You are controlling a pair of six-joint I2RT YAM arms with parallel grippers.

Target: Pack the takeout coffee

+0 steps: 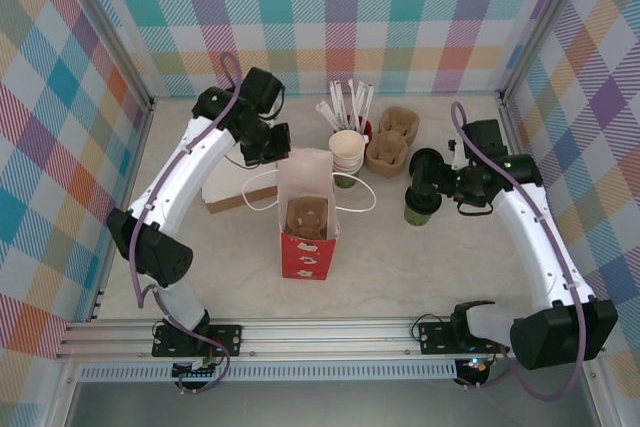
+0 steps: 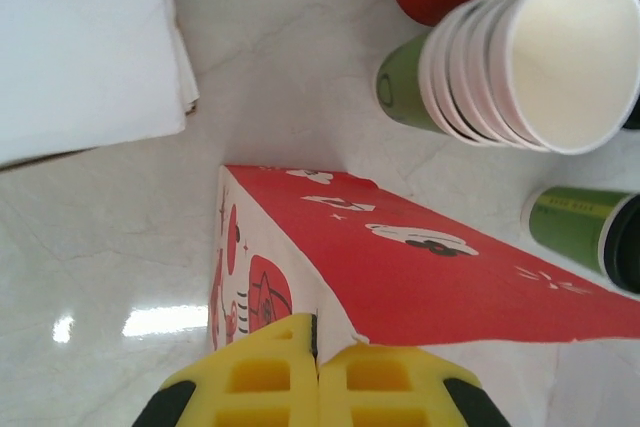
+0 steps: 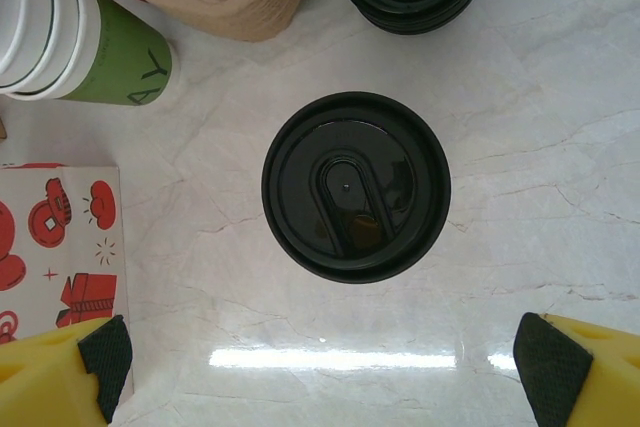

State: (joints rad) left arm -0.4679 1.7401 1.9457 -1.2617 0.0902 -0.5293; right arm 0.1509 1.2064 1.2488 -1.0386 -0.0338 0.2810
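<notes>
The left hand (image 2: pixel 318 359), pressed shut, pinches the rim of the red bag (image 1: pixel 308 247). The right hand (image 3: pixel 320 362), spread wide, hovers over the takeout coffee (image 1: pixel 421 209), which stands on the desk (image 1: pixel 400 267) beside the bag. It is lidded, but neither grasped nor packed yet.

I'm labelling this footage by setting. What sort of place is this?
Likely a lab test cell staged as a café takeout counter: plaid backdrop walls enclose a table set with stacked paper cups and a red paper bag.
</notes>
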